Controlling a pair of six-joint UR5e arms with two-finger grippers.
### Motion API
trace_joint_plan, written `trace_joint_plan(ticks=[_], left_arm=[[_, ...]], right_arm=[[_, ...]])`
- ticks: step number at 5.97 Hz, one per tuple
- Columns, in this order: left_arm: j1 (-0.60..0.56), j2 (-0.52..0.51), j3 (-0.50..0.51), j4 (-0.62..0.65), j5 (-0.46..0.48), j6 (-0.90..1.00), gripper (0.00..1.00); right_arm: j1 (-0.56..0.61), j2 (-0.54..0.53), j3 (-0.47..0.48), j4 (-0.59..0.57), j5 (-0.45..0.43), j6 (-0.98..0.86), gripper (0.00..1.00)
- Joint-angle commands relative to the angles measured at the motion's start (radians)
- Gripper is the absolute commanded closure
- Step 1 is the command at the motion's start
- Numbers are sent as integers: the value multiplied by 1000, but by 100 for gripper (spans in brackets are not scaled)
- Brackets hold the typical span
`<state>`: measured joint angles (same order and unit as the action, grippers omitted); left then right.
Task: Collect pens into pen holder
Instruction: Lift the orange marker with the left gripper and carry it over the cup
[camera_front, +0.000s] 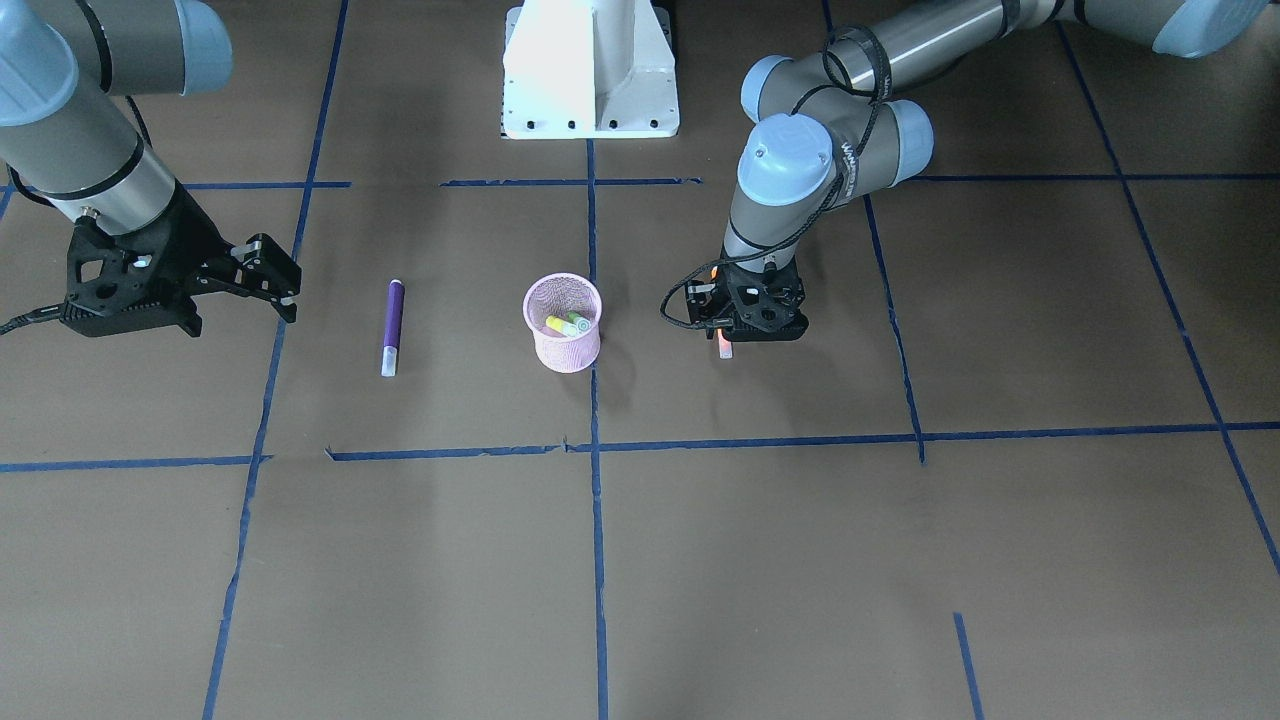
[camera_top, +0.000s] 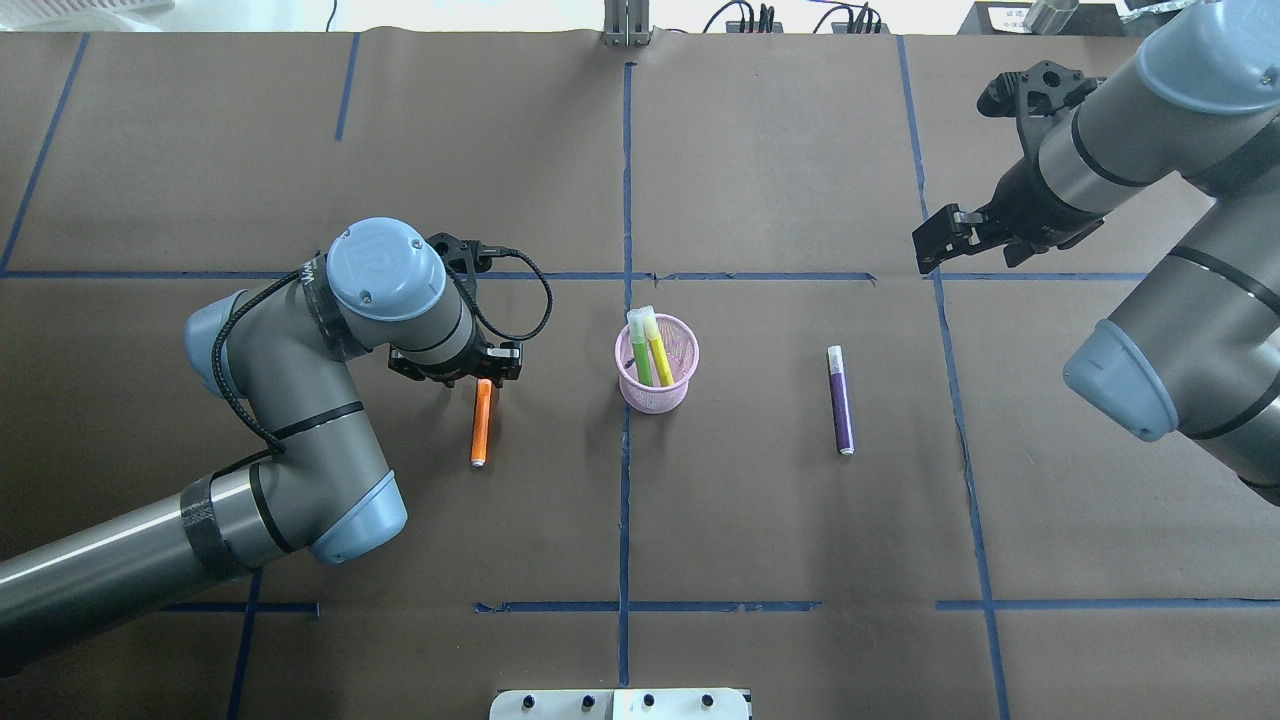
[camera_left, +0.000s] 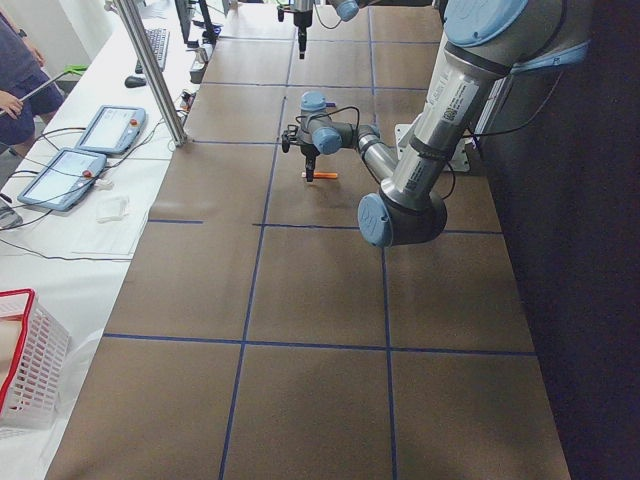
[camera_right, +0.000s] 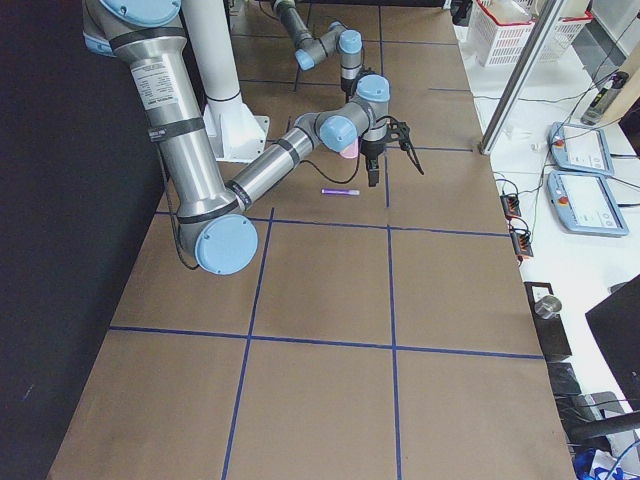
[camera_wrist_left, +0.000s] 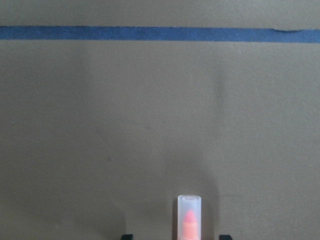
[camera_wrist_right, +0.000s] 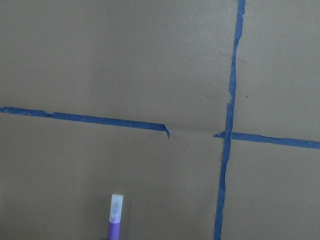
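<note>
Two robot arms work over a table covered in matte brown paper and marked with a grid of blue tape.

The left end effector points straight down, low over an orange pen. Its fingers are apart and straddle the pen near its capped end. In the left wrist view a gap shows on each side of the barrel, so nothing is clamped yet. The pen lies flat directly beneath this end effector. Its long axis runs toward and away from the robot, and its pale translucent cap pokes out on the far side. Closing squarely across the barrel looks like the next need.

The pen holder is a small round pink wire-mesh cup, slightly tapered, with a rolled rim. It stands upright near this end effector, off to its right. A green pen and a yellow pen already lean inside it with their caps up.

The right end effector hangs above the table with its fingers apart, holding nothing. A purple pen lies flat on the pen-holder side of it and nearer the robot. It is parallel to the orange pen, with its cap at the far end. The right arm is the nearer one to it.

All the pens are short, thick, smooth plastic cylinders.
</note>
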<state>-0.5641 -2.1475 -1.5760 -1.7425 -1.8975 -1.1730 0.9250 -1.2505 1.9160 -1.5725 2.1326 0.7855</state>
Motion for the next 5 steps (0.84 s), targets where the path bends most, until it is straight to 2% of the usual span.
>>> trace_joint_plan(ticks=[1,3,4,5], left_arm=[[9,-2,2,0,0,1,49],[9,-2,2,0,0,1,64],[10,-2,2,0,-2,3,84],[10,-2,2,-2,-2,4,100]], right_arm=[[0,-6,0,0,0,0,0],[0,-6,0,0,0,0,0],[0,-6,0,0,0,0,0],[0,-6,0,0,-2,0,0]])
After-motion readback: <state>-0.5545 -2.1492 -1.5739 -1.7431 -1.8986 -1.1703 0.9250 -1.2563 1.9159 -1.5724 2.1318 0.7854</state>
